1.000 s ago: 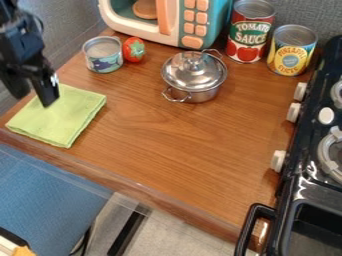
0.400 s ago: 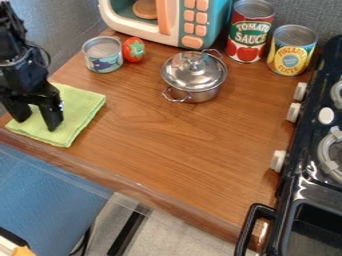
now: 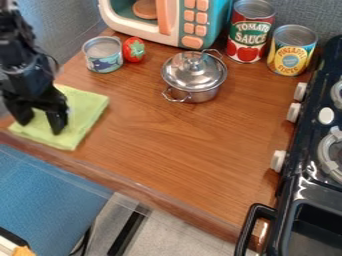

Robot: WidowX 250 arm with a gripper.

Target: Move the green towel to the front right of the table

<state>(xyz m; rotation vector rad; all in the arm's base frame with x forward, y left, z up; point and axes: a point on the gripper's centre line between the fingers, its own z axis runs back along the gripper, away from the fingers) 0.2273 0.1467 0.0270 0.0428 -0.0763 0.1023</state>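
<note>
Well, think of the middle of the table (image 3: 180,160) as the middle of a clock. The black stove (image 3: 304,142) is at three, cut off by the edge of the view. The toy microwave (image 3: 175,27) is at twelve, and its top is cut off too. The robot arm (image 3: 25,70) comes in at ten. Its gripper (image 3: 41,126) hangs down at nine, right over the green towel (image 3: 83,112), I think so it can grab or drag it. The two fingers are wide apart, and I see no cloth pinched between them.

The towel lies flat, near the edge, so it has to go to about five. The shiny pot (image 3: 194,82) sits at twelve, probably out of the way. The arm hides some of the towel. I can't tell if the fingers push on the cloth, because their dark tips are hard to make out.
</note>
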